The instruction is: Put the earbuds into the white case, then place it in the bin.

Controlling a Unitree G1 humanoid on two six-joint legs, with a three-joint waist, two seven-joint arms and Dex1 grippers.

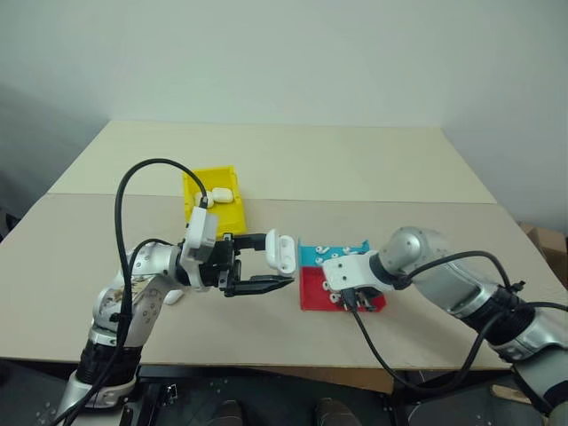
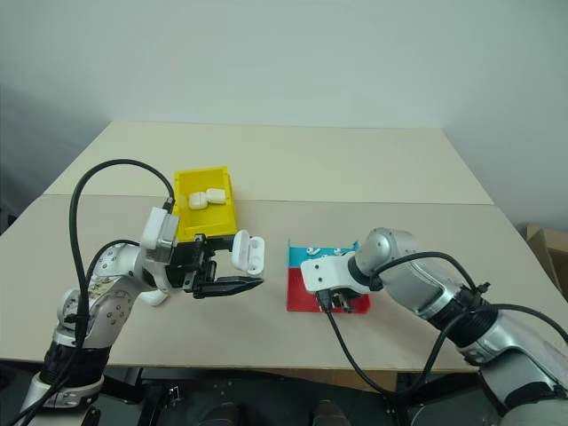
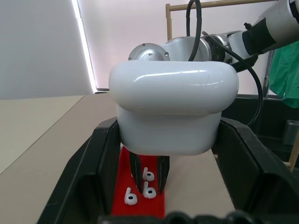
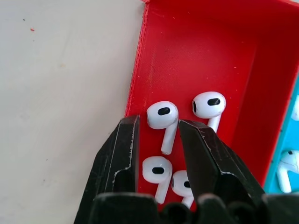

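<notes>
On the table (image 1: 355, 169), the bin (image 1: 191, 206) is set toward the left, with two cases (image 1: 216, 195) lying inside it. Two shallow trays are placed side by side right of centre, the far tray (image 1: 312, 256) directly behind the near tray (image 1: 311, 293). Earbuds (image 4: 162, 115) are scattered in the near tray, and a few more in the far one. The white case (image 1: 282, 250) is held above the table between bin and trays by the left hand (image 1: 257, 263). The right hand (image 1: 351, 297) is lowered into the near tray, an earbud lying between its fingers (image 4: 122, 154).

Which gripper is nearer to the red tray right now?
Right. The right gripper is down in the red tray, fingers either side of an earbud. The left gripper holds the white case above the table, beside the tray.
</notes>
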